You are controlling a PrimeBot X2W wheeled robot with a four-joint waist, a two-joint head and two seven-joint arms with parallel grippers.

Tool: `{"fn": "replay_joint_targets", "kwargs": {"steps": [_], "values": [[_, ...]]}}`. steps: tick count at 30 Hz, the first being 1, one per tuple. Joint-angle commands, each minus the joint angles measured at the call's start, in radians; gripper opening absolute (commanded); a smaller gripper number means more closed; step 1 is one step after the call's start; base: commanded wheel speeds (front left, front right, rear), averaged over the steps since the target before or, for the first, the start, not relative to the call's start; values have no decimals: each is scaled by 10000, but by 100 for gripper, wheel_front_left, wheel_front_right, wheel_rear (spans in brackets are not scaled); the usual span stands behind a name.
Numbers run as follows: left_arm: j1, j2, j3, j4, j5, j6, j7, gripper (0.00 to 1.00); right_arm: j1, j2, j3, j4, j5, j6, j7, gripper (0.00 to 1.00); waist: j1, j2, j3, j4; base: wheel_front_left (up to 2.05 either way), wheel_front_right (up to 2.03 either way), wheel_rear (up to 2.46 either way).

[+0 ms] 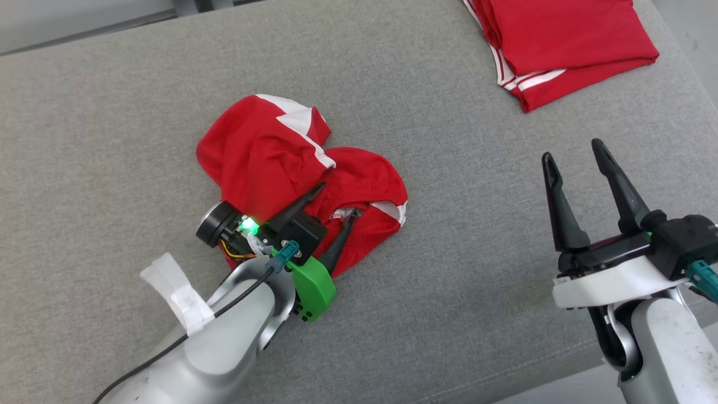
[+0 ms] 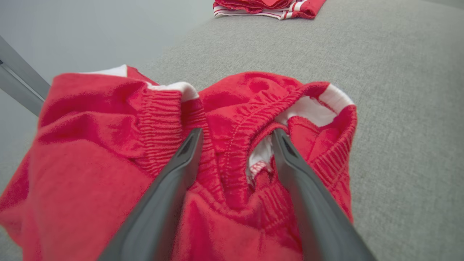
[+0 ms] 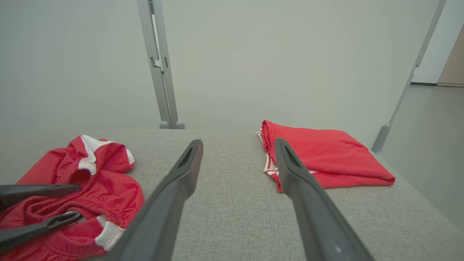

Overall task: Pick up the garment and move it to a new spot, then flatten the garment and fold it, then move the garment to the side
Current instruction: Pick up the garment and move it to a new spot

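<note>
No text can be read. A small white label (image 2: 258,166) tucked inside the garment (image 2: 90,170) bears red marks, too blurred to make out.

Both arms reach forward, left gripper (image 1: 339,198) and right gripper (image 1: 573,150) with fingers (image 1: 564,213) spread apart.

Grey fabric surface (image 1: 449,292) — crumpled red garment (image 1: 263,163); folded red garment (image 1: 561,45)

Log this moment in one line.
left gripper: open, astride waistband of crumpled garment | right gripper: open, empty | folded garment: far right, untouched
</note>
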State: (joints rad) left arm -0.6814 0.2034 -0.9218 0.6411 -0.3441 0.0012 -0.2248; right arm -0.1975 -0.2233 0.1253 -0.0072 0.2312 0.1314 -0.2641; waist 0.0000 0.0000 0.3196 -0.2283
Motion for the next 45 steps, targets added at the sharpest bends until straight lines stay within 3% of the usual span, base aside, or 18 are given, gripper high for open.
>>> {"fn": "replay_joint_targets", "kwargs": {"steps": [1,4,9,16,20,25,31,37,45], "values": [[226,-39,104,-35,-129,101,-121,100,145,14,62,56,-2,-17,1,100,0,0,-352,204,0,0,0],[640,-144,435,-440,-465,247,-318,100,350,37,222,175,39,-17,1,100,0,0,-837,450,0,0,0],[1752,35,1206,-1600,-851,874,-402,100,691,110,462,345,78,-17,1,100,0,0,-1593,950,0,0,0],[4424,94,3211,-4133,-797,2239,-400,100,1469,260,431,612,116,-17,1,100,0,0,-2832,1647,0,0,0],[5982,-253,4557,-5353,-415,2680,-400,100,1934,399,395,625,80,-17,1,100,0,0,-3217,1921,0,0,0],[7477,-770,5908,-6436,309,2272,-400,100,2401,536,555,676,8,-17,1,100,0,0,-3573,2069,0,0,0],[8839,-1327,7344,-7276,1006,1130,-402,100,2907,668,731,620,-117,-17,1,100,0,0,-3917,2026,0,0,0],[9491,-1503,7963,-7211,1373,271,-401,100,3206,772,941,792,-176,-17,1,100,0,0,-4027,1918,0,0,0],[9494,-1522,7759,-7082,1630,232,-403,100,3195,859,968,875,-104,-17,1,100,0,0,-4019,1962,0,0,0]]}}
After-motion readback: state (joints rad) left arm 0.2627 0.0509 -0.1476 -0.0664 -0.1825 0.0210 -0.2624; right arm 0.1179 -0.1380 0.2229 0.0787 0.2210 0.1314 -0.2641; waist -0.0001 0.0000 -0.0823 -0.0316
